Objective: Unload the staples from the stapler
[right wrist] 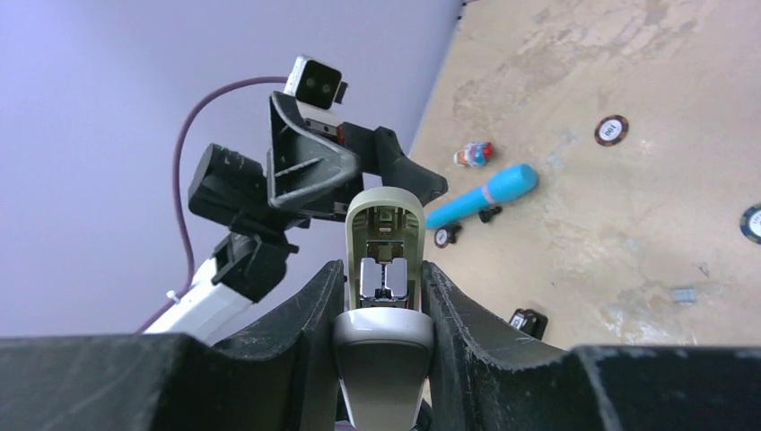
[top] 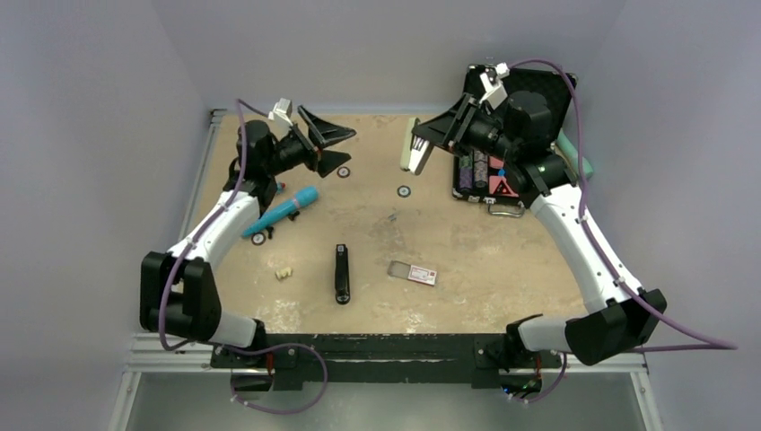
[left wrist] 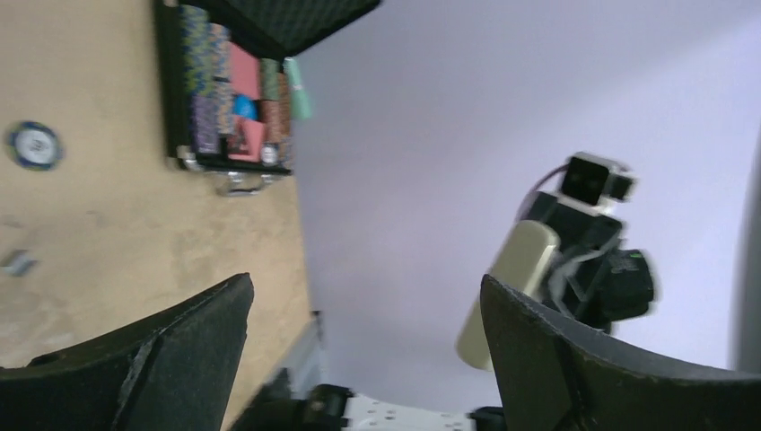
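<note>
- Cream plastic stapler (right wrist: 384, 224) is held in the air over the far middle of the table, clamped at one end between the right gripper (top: 424, 136) fingers. Its metal channel faces the right wrist camera. Cannot tell whether any staples sit in it.
- Left gripper (top: 334, 146) hovers near the stapler with fingers wide apart, holding nothing and touching nothing.
- Risk: the grip is on one end only, so a push from the left fingers could lever the stapler and twist it out of the clamp.
- Risk: a misaligned approach could knock the two grippers together.
- Risk: loosened staples would drop from height and scatter. A small grey metal piece (top: 392, 215), possibly staples, already lies below.
- Surface: worn tan tabletop (top: 502, 269), blotchy. It carries a blue cylindrical tool (top: 287, 206), a black bar (top: 342, 274) and an open black case of poker chips (top: 485, 171).
- Room: plain pale lilac walls (top: 377, 45) close round the table.
</note>
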Controlling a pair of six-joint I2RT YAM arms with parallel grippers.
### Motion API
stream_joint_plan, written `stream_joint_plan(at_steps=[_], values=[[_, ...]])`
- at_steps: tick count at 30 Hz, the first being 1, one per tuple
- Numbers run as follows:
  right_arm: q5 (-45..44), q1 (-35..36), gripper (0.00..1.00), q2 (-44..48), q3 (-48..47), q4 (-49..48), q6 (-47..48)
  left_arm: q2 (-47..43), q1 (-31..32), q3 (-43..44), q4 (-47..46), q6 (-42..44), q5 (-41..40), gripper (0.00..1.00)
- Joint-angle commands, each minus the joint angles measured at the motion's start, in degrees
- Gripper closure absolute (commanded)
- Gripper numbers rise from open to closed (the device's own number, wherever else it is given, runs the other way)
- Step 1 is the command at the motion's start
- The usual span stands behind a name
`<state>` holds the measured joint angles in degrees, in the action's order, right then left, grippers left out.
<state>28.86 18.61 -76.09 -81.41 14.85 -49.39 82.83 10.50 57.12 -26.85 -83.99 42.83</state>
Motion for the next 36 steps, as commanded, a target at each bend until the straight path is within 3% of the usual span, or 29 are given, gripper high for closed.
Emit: stream_joint_plan(at_steps=[1,2,4,5,6,8,10,11,18,21,23,29,36], values=[[3.8,-0.2,1.00,1.8,-1.3,-5.7,-1.2,-10.4,2.6,14.4,29.3,29.7,-5.8,0.00],[3.5,-0.1,1.00,1.9,-1.3,-5.6,-1.0,-11.3,2.4,16.2,32.2,31.3,-5.8,0.00],[3.2,-0.1,1.00,2.0,-0.9,-5.8,-0.7,-12.1,-1.1,13.4,33.7,21.1,-8.0,0.00],[3.3,-0.2,1.00,2.0,-0.5,-6.3,-0.7,-11.4,-2.1,10.2,28.8,17.5,-9.2,0.01],[3.3,-0.2,1.00,1.9,0.1,-6.9,-1.0,-9.0,-3.1,10.2,26.3,17.8,-7.1,0.13],[4.1,-0.1,1.00,1.6,0.9,-8.7,-1.9,-0.9,-2.3,22.8,48.2,30.6,-3.0,0.33],[5.7,-0.2,1.00,1.3,1.4,-11.3,-3.1,0.7,1.2,31.2,60.5,40.7,-7.9,0.07],[6.6,-0.1,1.00,1.3,1.8,-13.3,-3.8,-0.5,2.3,31.7,61.2,43.0,-8.4,0.01],[14.8,-0.1,1.00,-1.7,0.2,-27.3,-8.2,-5.5,2.2,29.3,54.6,44.8,1.5,0.03],[16.9,-0.1,1.00,-2.4,-0.5,-30.8,-10.2,-7.6,2.3,28.6,49.6,41.6,4.8,0.15],[19.5,-0.2,1.00,-3.0,-0.6,-34.3,-12.7,-9.8,2.6,27.2,44.3,39.6,6.3,0.16],[22.6,0.2,1.00,-3.6,2.1,-53.6,-26.1,-11.8,5.5,28.8,41.7,39.7,7.5,0.18],[22.0,2.2,1.00,-5.0,-2.1,-54.9,-28.7,-12.1,9.3,33.6,40.1,39.6,4.2,0.18]])
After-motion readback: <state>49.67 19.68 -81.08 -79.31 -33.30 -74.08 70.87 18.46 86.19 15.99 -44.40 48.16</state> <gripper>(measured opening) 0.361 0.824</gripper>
